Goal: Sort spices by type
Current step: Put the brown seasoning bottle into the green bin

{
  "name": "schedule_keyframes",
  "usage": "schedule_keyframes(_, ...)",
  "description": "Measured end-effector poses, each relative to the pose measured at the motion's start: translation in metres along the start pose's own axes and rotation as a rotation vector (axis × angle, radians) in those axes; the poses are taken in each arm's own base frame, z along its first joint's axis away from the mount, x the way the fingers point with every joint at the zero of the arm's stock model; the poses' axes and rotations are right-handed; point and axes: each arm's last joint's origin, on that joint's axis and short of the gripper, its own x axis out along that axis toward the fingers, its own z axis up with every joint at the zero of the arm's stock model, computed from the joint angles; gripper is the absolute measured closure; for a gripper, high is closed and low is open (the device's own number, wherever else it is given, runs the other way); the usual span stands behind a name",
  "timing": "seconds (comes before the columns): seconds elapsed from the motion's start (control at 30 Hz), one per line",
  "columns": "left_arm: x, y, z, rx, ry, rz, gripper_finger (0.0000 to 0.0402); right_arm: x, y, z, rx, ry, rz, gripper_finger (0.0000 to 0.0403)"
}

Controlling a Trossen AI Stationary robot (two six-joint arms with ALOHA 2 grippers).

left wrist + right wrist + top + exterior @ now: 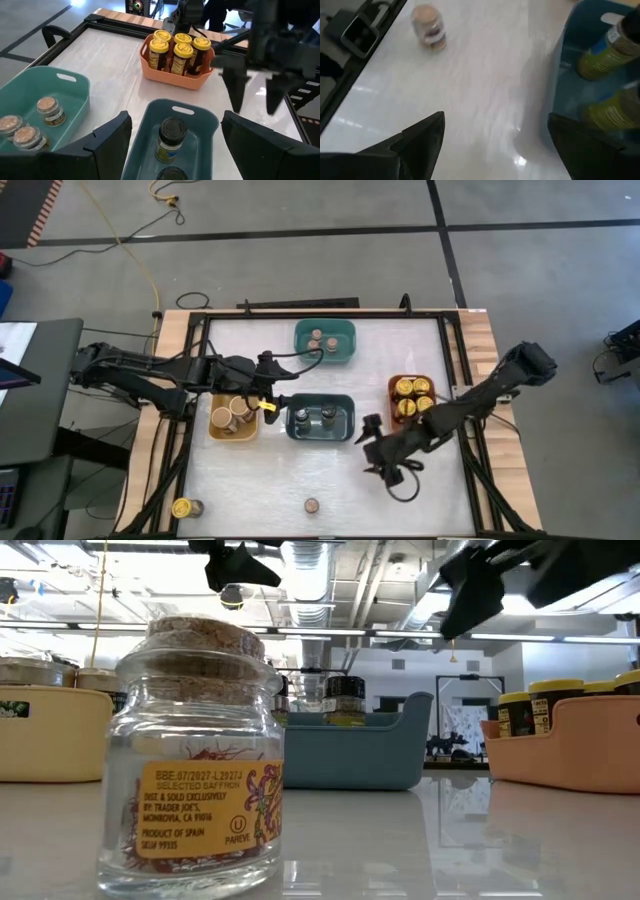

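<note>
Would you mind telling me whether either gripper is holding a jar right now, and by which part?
Nothing is held. The left gripper is open above the dark-blue bin, and the right gripper is open over bare table.

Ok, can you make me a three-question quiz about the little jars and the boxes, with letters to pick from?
1. Where is the cork-topped jar that stands alone?
A. in the orange bin
B. on the bare table near the front edge
C. in the yellow bin

2. How many yellow-lidded jars sit in the orange bin?
A. two
B. five
C. nine

3. What is the right pincer doing?
A. open, holding nothing
B. squeezing a jar
C. resting inside the teal bin

Answers:
1. B: the high view shows it by itself on the white table, outside every bin.
2. B: the left wrist view shows five yellow lids packed together.
3. A: its fingers are spread over the bare table with nothing between them.
</note>
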Motion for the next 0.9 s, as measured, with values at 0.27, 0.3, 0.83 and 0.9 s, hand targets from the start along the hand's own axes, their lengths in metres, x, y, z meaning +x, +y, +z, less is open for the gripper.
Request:
schedule_keyframes(0.27, 0.000, 0.001, -0.002, 0.006, 0.024, 0.006, 0.0104, 0.048, 0.015, 0.044, 0.004, 0.064, -0.007, 0.0026)
schedule_keyframes(0.3, 0.000, 0.001, -0.003, 0.007, 0.029, 0.007, 0.0104, 0.053, 0.015, 0.050, 0.005, 0.076, -0.011, 0.0026)
schedule_keyframes(0.83, -0.015, -0.009, -0.017, 0.192, 0.158, -0.038, 0.0104, 0.109, 0.024, 0.090, 0.126, 0.135, 0.019, 0.0026)
schedule_keyframes(0.9, -0.020, -0.013, -0.018, 0.203, 0.162, -0.054, 0.0104, 0.111, 0.028, 0.093, 0.125, 0.138, 0.048, 0.0026)
